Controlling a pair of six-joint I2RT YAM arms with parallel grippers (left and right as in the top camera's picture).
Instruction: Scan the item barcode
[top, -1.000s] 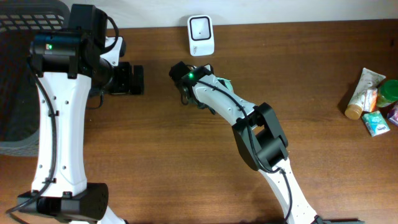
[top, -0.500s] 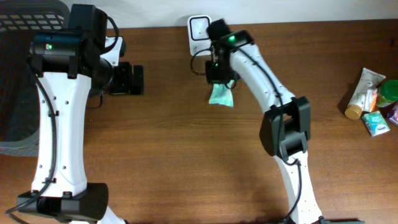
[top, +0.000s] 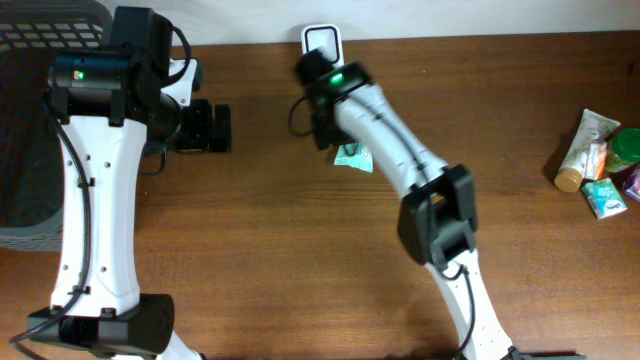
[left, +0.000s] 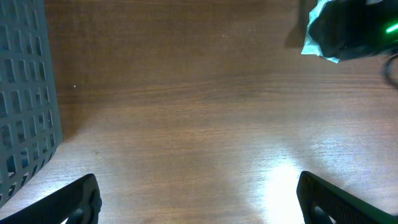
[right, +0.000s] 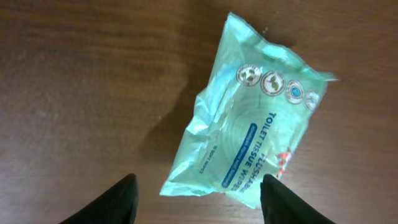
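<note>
Your right claw (right: 198, 186) holds a pale green pack of toilet tissue wipes (right: 249, 124). Its two dark fingers (right: 121, 199) are spread apart, with the pack's near end gripped between them. The pack is held up above the brown wooden counter (right: 74, 74), printed side up.

Seen from overhead, the pack sits toward the counter's far edge, about midway along it, and is mostly hidden under your right arm (top: 385, 130). It is near the white barcode scanner (top: 322, 42), which stands at that far edge.

Your left claw (top: 205, 127) hangs toward the far left corner, fingers spread wide and holding nothing, near a dark mesh basket (top: 40, 40). A small cluster of tubes and packets (top: 595, 160) lies at the right edge.
</note>
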